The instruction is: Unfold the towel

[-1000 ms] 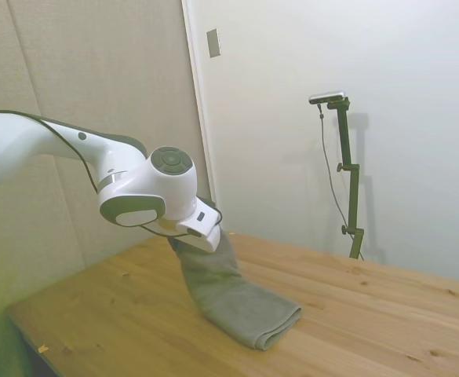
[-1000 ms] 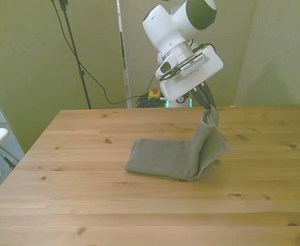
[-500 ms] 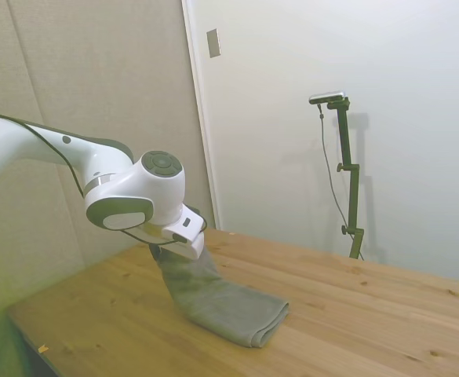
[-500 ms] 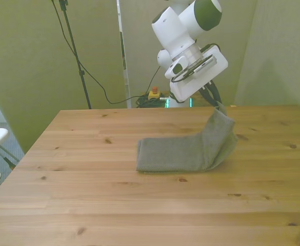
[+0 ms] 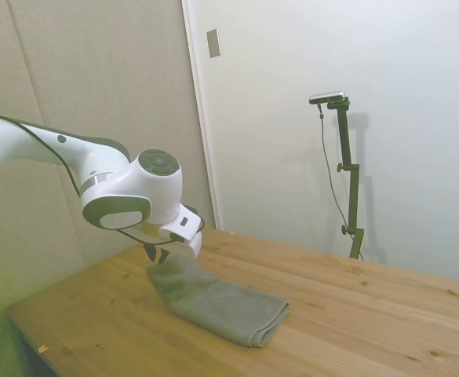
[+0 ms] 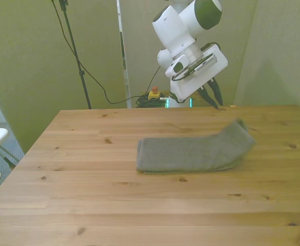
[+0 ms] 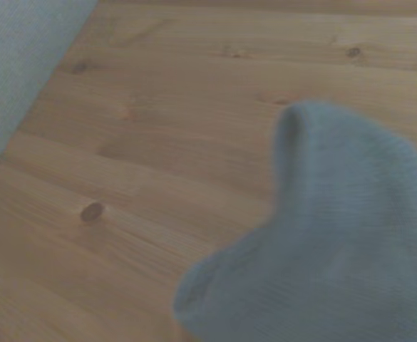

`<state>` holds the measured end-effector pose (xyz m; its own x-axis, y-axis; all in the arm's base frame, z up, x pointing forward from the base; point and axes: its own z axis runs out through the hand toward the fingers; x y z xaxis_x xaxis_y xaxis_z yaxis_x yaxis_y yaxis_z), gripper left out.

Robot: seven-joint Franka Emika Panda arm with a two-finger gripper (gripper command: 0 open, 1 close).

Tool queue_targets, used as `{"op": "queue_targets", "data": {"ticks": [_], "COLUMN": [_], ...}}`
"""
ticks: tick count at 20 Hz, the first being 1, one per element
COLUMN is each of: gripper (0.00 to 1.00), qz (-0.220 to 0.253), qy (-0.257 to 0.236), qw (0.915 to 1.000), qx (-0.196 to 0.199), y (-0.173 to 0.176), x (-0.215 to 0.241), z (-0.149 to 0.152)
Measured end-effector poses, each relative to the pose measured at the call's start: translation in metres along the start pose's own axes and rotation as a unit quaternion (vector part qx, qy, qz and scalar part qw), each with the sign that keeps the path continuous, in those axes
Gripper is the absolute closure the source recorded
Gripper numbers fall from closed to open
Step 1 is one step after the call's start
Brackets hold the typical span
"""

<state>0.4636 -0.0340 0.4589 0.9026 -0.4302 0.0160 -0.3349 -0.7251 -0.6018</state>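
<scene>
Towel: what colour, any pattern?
Plain grey-green towel, no pattern; clearest in the front view.

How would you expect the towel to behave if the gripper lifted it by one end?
The towel would probably sag: it lies limp along the table, its end blurred in the front view. Its thick layers suggest it may peel apart. The gripper hangs open above it.
</scene>
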Motion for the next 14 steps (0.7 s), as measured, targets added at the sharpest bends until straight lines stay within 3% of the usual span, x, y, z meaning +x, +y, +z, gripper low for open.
{"op": "queue_targets", "data": {"ticks": [2,7,11,14], "gripper": [0.0,0.0,0.0,0.0], "qz": [-0.003,0.042,0.097,0.145], "qy": [0.0,0.055,0.089,0.113], "qw": [1.0,0.9927,0.9765,0.9565], "qx": [-0.006,-0.099,-0.17,-0.227], "y": [-0.003,-0.012,-0.021,-0.027], "x": [-0.004,-0.007,-0.027,-0.067], "z": [-0.005,-0.001,0.005,-0.007]}}
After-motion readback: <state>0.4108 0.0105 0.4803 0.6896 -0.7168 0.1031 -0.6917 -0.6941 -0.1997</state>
